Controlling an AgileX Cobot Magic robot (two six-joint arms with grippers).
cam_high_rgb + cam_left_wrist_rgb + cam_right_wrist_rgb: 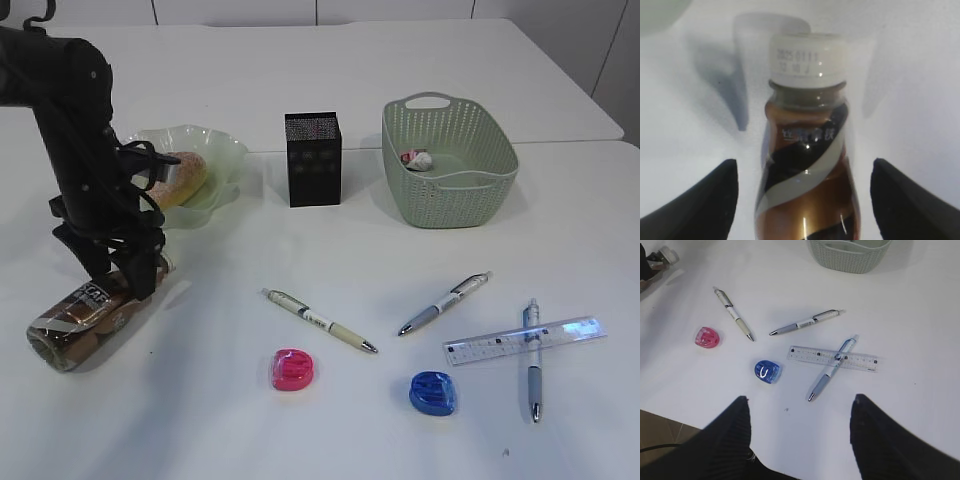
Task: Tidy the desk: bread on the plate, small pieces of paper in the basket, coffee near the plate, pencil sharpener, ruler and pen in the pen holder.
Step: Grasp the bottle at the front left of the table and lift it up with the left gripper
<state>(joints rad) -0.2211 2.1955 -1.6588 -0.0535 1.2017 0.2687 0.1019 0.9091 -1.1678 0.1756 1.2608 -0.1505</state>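
- Near the left edge of the desk (330,420), the coffee (85,315) lies on its side between the spread fingers of the left gripper (118,272); released, not clamped
- Only the left wrist view shows gaps either side of the bottle; the right gripper (800,432) hangs open

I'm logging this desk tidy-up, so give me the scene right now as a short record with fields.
coffee: lying on its side on the desk, near left, not yet by the plate
left gripper: jaws open, straddling the coffee's body
right gripper: jaws open, empty, above the near right of the desk
bread: on the plate
basket: holds a crumpled paper
pen holder: upright between plate and basket
loose on desk: three pens, ruler under one pen, pink and blue sharpeners
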